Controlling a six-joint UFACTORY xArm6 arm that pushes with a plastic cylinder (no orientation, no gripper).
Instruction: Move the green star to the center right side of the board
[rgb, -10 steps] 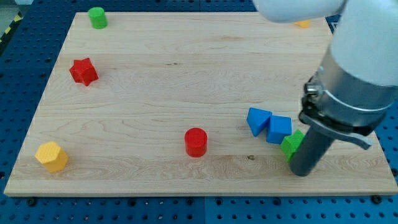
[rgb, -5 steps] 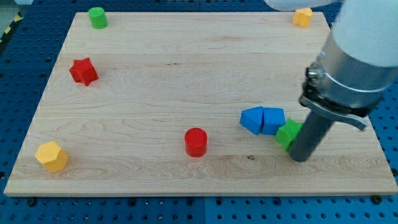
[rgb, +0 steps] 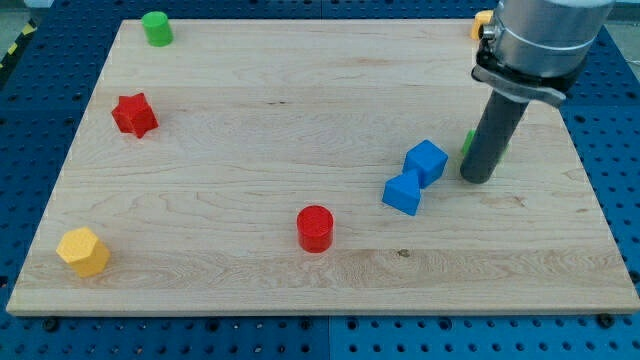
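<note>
The green star (rgb: 468, 141) is mostly hidden behind my dark rod, only a green sliver showing at the rod's left edge, at the board's right side near mid height. My tip (rgb: 478, 180) rests on the board just below the star, touching it. Two blue blocks lie to the left of the tip: a blue cube (rgb: 427, 160) and a blue wedge-like block (rgb: 403, 193) below it, the two touching.
A red cylinder (rgb: 315, 228) sits at the bottom middle. A red star (rgb: 134, 114) is at the left. A green cylinder (rgb: 156, 27) is at the top left, a yellow hexagon (rgb: 82, 250) at the bottom left, a yellow block (rgb: 481, 22) at the top right, partly hidden by the arm.
My tip has moved up the board, pushing the green star upward. The two blue blocks shifted up and turned, now lined up diagonally.
</note>
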